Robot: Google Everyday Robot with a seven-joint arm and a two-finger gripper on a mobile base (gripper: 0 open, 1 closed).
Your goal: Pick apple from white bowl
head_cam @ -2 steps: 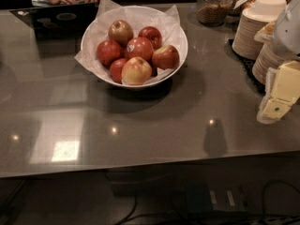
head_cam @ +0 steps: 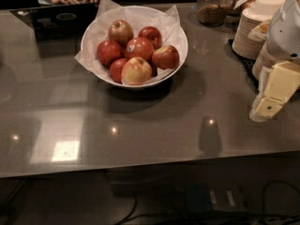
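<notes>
- Apple [head_cam: 165, 56], red with a pale yellow patch on its left side, lies at the right edge of a pile of apples in the white bowl [head_cam: 180, 36]. It touches its neighbours and rests against the crinkled white paper [head_cam: 140, 15] lining the bowl.
- The bowl stands toward the back and left of centre on a glossy dark table [head_cam: 154, 125].
- The gripper [head_cam: 272, 97], made of cream-coloured parts, hangs at the far right edge of the camera view, well apart from the bowl. It is open. It is nowhere near the fruit, so it has no apple.
- Risk: the apples are packed close together, so the gripper may push a neighbour aside or close on the wrong fruit, such as the mostly yellow apple [head_cam: 136, 71] at the front.
- Risk: the shiny skin looks slippery, so an off-centre grasp may let the apple roll free.
- Risk: the loose paper may get pinched along with the apple and drag the pile.
- Risk: stacks of paper plates [head_cam: 251, 29] stand just beside the arm, and a wide swing may knock them.
- No brand, label or writing can be read anywhere.
</notes>
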